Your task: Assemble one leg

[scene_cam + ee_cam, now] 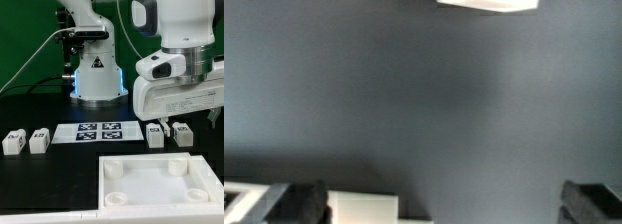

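The white panel [150, 182] with its corner sockets lies nearest, on the dark counter [40, 185]. No leg stands in any socket. Beyond it runs a row, with the marker board [104, 131] in the middle. The outer left leg [13, 142] and inner left leg [38, 140] sit on the exterior view's left. The inner right leg [155, 135] and outer right leg [182, 133] sit on its right, just beside each other and under the hand [448, 205]. In the wrist view the fingers [304, 200] stand wide apart with mostly bare counter between them, so I judge the hand fully spread and carrying nothing. The main risk is the tight spacing of the right pair. If the hand comes down off line, a finger could land on one leg or push its neighbour aside. A skewed grip would then leave the leg tilted and liable to jam at a socket. In the exterior view the fingertips show below the hand's own body, reaching down beside the right pair of legs. The wrist view is blurred. A white block [363, 207] beside one finger and a white shape [491, 4] at the opposite edge are both cut off, and I cannot tell whether either is a leg.
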Tool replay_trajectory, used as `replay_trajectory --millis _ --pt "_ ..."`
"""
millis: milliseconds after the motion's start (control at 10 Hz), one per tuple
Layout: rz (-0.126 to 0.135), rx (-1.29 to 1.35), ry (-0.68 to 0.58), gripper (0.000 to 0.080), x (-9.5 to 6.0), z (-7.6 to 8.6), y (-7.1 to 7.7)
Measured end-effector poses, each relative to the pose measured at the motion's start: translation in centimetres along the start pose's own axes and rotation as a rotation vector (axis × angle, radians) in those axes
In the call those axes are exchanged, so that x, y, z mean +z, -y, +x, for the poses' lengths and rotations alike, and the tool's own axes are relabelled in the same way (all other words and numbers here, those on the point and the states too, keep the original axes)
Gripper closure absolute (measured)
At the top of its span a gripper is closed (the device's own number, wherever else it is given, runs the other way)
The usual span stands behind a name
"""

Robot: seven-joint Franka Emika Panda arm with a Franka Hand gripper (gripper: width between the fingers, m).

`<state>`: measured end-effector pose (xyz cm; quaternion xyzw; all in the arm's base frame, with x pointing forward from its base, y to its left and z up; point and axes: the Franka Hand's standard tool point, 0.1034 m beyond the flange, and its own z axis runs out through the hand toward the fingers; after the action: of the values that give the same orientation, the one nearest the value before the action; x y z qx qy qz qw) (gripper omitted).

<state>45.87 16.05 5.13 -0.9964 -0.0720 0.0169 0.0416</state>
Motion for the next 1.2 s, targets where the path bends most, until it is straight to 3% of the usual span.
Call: replay_trajectory --millis 100,200,300,400,500,600,900,1100,1200 --pt "-0.004 0.02 0.09 0.0151 0.1 -1.1 0.9" --pt "0.008 0.051 0.138 0.0151 0.0 -1.4 1.3" --pt "0.007 0.083 0.274 0.0151 0.1 -2.5 1.5" --pt "0.004 0.09 0.409 0.0151 0.3 -2.4 2.1" --pt "0.008 0.088 0.458 0.0151 1.0 -2.0 2.4" --pt "0.004 0.087 0.556 0.0151 1.2 -2.8 2.2" --pt "0.005 0.083 0.804 0.0151 1.3 -3.4 2.1" --pt "0.011 0.082 0.865 0.0151 1.9 -3.1 2.2" --pt "0.0 0.09 0.883 0.0151 2.3 -4.0 2.5"
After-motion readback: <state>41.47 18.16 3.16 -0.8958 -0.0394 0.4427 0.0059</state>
